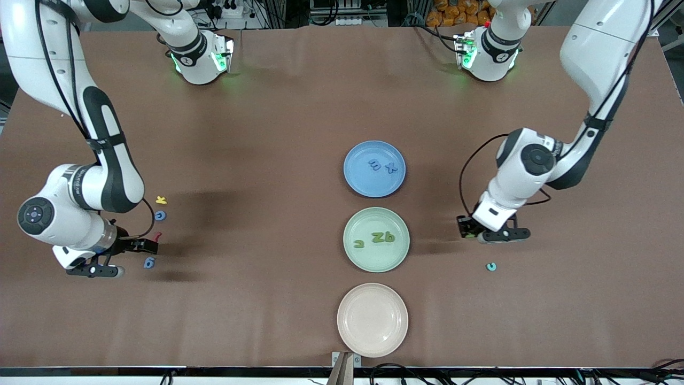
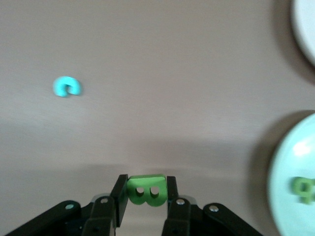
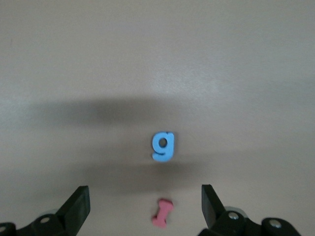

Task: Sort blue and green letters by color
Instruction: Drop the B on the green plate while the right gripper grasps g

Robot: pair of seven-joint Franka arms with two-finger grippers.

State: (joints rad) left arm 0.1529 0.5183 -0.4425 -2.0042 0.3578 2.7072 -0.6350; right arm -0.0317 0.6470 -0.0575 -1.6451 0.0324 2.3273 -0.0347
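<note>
Green chunky foam letter B: pinched across its narrow edges in left gripper, above bare table beside pale green plate. Looks light, slightly squashy; edge grip suits. Right gripper gapes empty above small blue g-shaped letter.

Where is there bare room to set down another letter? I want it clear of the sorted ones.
The pink plate, nearest the front camera, holds nothing. The blue plate has bare rim nearer the green plate. It is crowded by the right gripper, among the blue g, red piece and yellow letter.
</note>
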